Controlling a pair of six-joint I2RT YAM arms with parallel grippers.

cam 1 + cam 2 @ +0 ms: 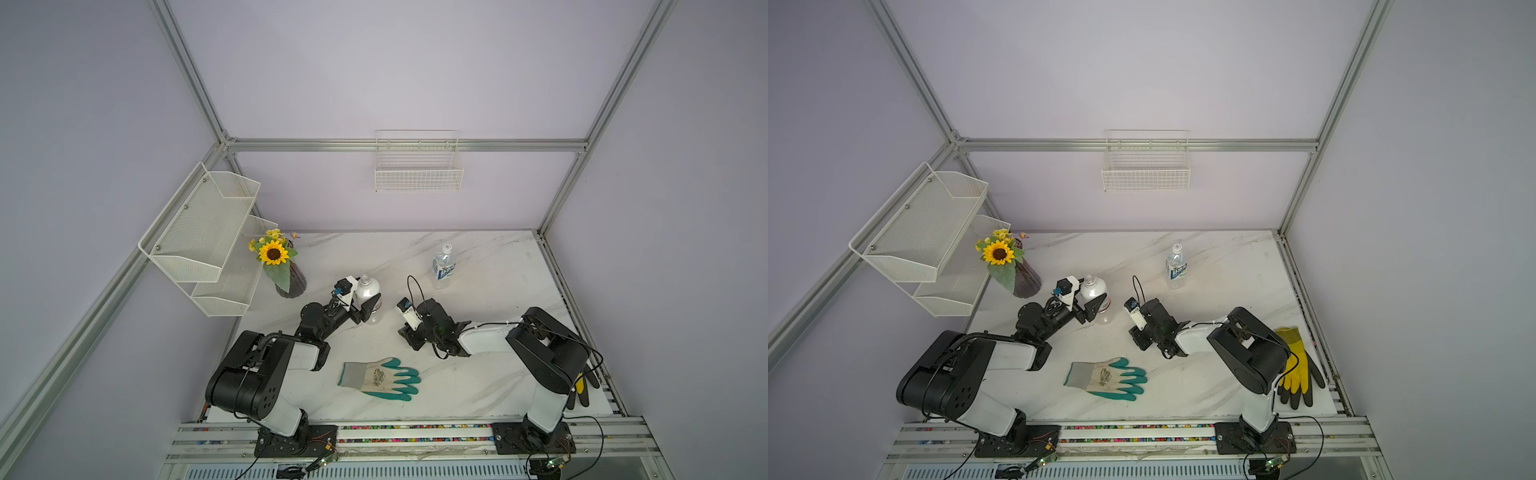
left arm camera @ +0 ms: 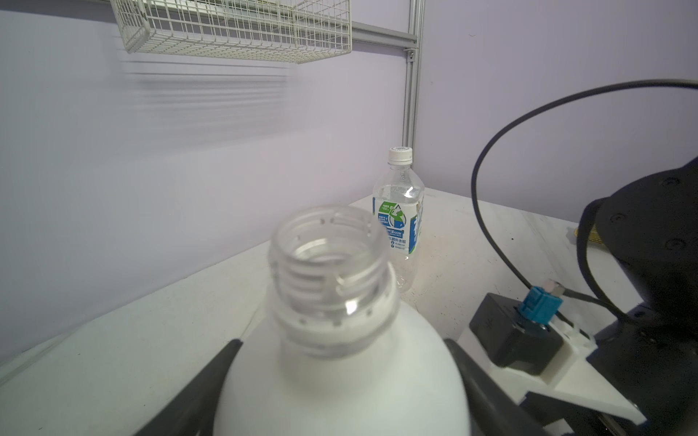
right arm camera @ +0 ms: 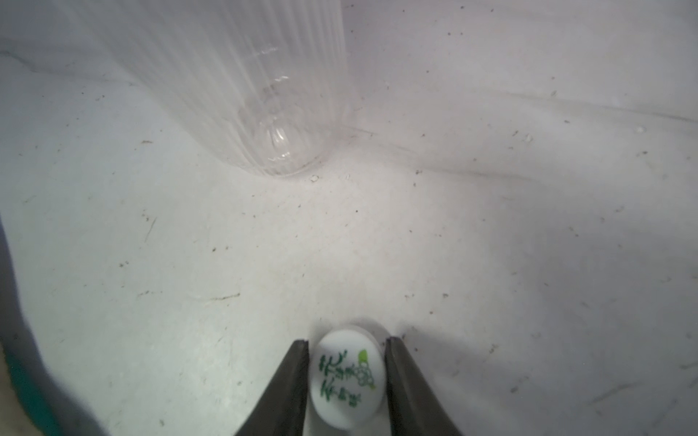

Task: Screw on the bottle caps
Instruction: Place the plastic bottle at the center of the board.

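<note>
My left gripper [image 1: 371, 309] [image 2: 342, 341] is shut on the shoulder of the white-wrapped bottle [image 1: 368, 290] [image 2: 340, 381], which stands upright with its threaded neck [image 2: 329, 264] uncapped. My right gripper [image 1: 409, 338] [image 3: 346, 341] points down at the marble table [image 1: 478, 374]. Its jaws press both sides of a white bottle cap [image 3: 346, 381] with green print, low over the table. That bottle's clear ribbed base [image 3: 272, 113] shows just beyond the cap. The clear bottle with a blue-and-white label [image 1: 443, 266] [image 1: 1176, 266] [image 2: 398, 222] stands at the back right, a white cap [image 2: 400, 154] on its neck.
A teal-and-grey glove [image 1: 380, 378] lies in front between the arms. A yellow-and-black glove [image 1: 1298, 370] lies at the right edge. A dark vase with a sunflower [image 1: 291, 278] stands at the back left beside a white mesh shelf [image 1: 203, 232]. A wire basket [image 1: 417, 166] hangs on the back wall.
</note>
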